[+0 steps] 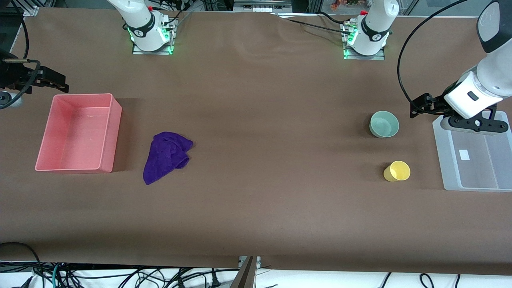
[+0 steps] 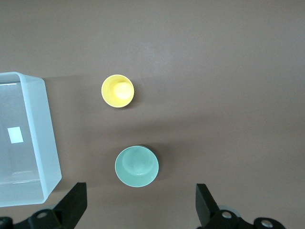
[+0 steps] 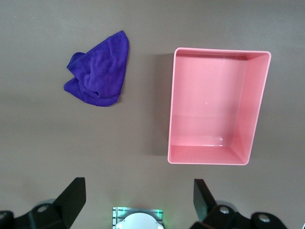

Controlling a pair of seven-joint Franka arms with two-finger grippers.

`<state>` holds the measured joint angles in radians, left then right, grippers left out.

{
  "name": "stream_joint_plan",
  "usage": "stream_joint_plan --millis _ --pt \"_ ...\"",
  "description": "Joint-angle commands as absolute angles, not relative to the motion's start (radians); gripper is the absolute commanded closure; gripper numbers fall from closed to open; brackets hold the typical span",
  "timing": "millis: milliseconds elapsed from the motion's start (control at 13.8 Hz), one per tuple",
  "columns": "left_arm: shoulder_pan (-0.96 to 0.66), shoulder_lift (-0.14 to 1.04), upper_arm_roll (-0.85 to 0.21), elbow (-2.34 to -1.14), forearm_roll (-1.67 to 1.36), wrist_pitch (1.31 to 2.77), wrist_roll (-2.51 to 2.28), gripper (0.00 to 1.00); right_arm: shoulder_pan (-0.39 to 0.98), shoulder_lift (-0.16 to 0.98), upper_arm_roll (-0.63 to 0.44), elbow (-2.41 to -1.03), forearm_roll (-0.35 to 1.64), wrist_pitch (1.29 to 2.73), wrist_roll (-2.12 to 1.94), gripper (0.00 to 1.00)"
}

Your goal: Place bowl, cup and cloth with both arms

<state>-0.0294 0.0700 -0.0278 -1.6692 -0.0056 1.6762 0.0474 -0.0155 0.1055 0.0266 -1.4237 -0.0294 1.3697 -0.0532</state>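
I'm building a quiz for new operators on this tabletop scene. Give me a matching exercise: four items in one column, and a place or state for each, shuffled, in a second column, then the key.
Items
1. small pale sage-green bowl
2. small plain yellow plastic cup
3. crumpled deep purple cloth
4. left gripper

Places or states
A. beside the empty pink plastic bin
B. open, high above the table beside the clear plastic bin
C. on the table, nearer the front camera than the other vessel
D. upright, closer to the arm bases than the other vessel

Pairs: 1-D, 2-C, 3-A, 4-B
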Motion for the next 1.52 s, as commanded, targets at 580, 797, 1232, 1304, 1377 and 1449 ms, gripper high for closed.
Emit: stream_joint_plan --millis 580,797,1232,1304,1377,1449 --pt "-0.034 0.083 -0.015 -1.64 -0.012 1.637 0.043 0.0 -0.008 0.137 0.031 -1.361 -0.046 1.379 -0.071 0.0" --pt "-0.029 0.084 -0.015 -1.644 -0.012 1.606 0.044 0.0 -0.008 0.137 0.031 -1.359 -0.044 1.405 -0.068 0.0" --pt "-0.014 0.089 -0.015 -1.646 -0.014 1.611 0.051 0.0 -0.008 0.176 0.029 -1.373 -0.083 1.433 -0.066 0.0" --pt "-0.014 0.089 -0.015 -1.646 -0.012 1.611 0.051 0.0 -0.008 0.202 0.029 -1.374 -0.083 1.433 -0.064 0.0" --pt "-0.014 0.089 -0.015 -1.647 -0.014 1.611 0.051 0.0 -0.012 0.228 0.028 -1.374 -0.081 1.437 -0.066 0.0" --pt "-0.014 0.089 -0.015 -1.646 -0.012 1.611 0.051 0.0 -0.014 0.241 0.028 -1.381 -0.081 1.451 -0.066 0.0"
